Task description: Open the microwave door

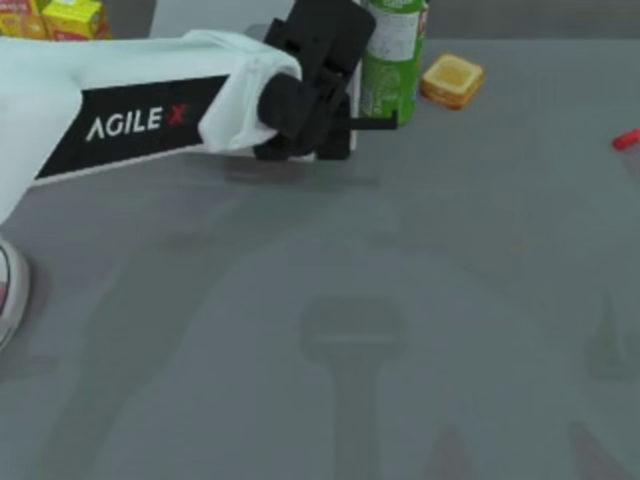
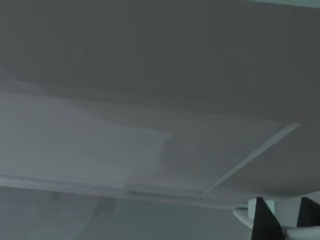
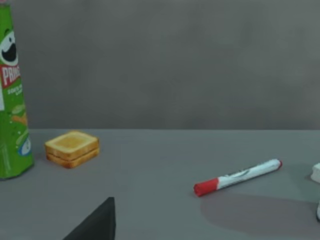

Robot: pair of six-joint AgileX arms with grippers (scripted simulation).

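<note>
The grey desk (image 1: 400,300) fills nearly the whole top view, bare across its middle and near side apart from soft shadows. Next in bulk is my left arm (image 1: 120,110), white with a black AGILE X band, reaching in from the desk's left edge toward the far edge, where its black wrist covers most of what stands there. The microwave (image 1: 200,18) sits at that far edge, left of centre, only a pale strip of its top showing beyond the arm; the left wrist view looks closely at its light-grey body and a thin white frame line, and I cannot tell from this how far the microwave door (image 1: 341,120) stands ajar, though a white vertical strip of it shows just under the wrist. The left gripper (image 2: 285,220) is right at that door edge, its dark fingers (image 2: 264,220) set either side of a white handle-like piece, seemingly pinching it. Just right of the microwave, touching the arm's outline in the top view, stands a tall green can (image 1: 392,60) of crisps, upright. Near it, further toward the right along the far edge, lies a small toasted sandwich (image 1: 452,80), flat on the desk. A red-capped white marker (image 3: 237,177) lies by the desk's right edge, well apart from the sandwich. Of the right gripper (image 3: 95,222) only one dark fingertip shows in its own wrist view, so I cannot tell whether it is spread.
</note>
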